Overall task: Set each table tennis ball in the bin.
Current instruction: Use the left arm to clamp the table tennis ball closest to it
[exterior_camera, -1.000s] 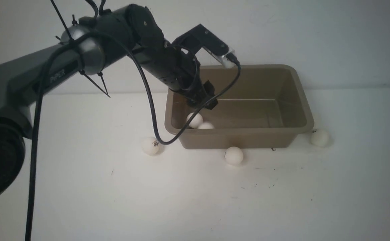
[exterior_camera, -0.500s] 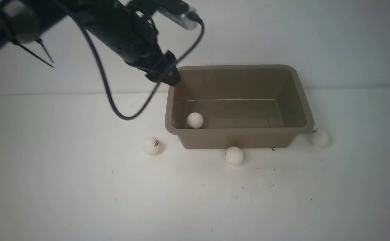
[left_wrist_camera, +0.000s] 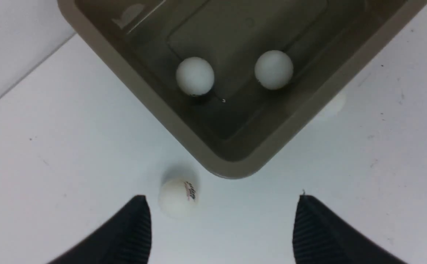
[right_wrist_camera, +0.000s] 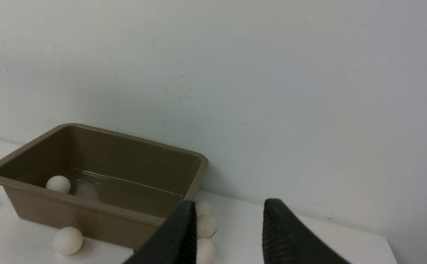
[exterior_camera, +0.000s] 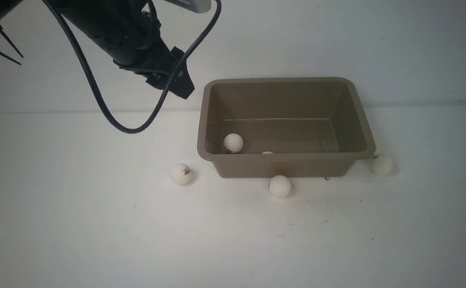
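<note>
The taupe bin (exterior_camera: 285, 168) stands at the back of the table. It holds two table tennis balls, one near its left end (exterior_camera: 233, 143) and one barely showing over the near rim (exterior_camera: 267, 152); the left wrist view shows both (left_wrist_camera: 195, 76) (left_wrist_camera: 273, 69). More balls lie on the table: front left (exterior_camera: 181, 174), front middle (exterior_camera: 279, 186) and beside the right end (exterior_camera: 382, 165). My left gripper (exterior_camera: 181, 89) hangs open and empty, high and left of the bin, above the logo ball (left_wrist_camera: 178, 197). My right gripper (right_wrist_camera: 228, 209) is open and empty.
The right wrist view shows three balls clustered (right_wrist_camera: 206, 225) against the bin's end, partly behind one finger (right_wrist_camera: 178, 234). A white wall rises just behind the bin. The left arm's black cable (exterior_camera: 129, 128) loops down left of the bin.
My left arm has lifted out of the bin and drawn back up to the left. The second ball inside has rolled right along the near wall.
</note>
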Robot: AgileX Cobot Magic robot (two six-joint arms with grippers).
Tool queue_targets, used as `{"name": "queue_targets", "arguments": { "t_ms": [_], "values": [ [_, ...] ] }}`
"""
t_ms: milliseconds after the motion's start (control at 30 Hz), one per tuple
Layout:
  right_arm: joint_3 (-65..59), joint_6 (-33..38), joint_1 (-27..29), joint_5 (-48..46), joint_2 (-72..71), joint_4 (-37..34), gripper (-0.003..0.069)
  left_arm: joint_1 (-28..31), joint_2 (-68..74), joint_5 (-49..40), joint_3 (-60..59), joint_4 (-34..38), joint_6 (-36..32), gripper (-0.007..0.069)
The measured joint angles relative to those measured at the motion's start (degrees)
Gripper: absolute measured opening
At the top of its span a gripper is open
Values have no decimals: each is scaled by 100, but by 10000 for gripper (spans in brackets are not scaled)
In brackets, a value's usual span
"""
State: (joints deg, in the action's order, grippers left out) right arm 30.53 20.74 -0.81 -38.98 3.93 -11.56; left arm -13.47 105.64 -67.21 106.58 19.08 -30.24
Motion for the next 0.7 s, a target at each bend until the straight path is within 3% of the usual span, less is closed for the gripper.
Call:
{"name": "queue_targets", "arguments": {
  "t_ms": [167, 367, 700],
  "values": [
    [0, 82, 0, 0, 0, 0, 243, -36, 277, 945, 0, -463, -4, 408],
    [0, 139, 0, 5, 0, 98, 243, -36, 415, 2044, 0, -421, -54, 405],
    [0, 150, 0, 16, 0, 135, 243, -36, 153, 2160, 0, -908, -221, 405]
  ]
}}
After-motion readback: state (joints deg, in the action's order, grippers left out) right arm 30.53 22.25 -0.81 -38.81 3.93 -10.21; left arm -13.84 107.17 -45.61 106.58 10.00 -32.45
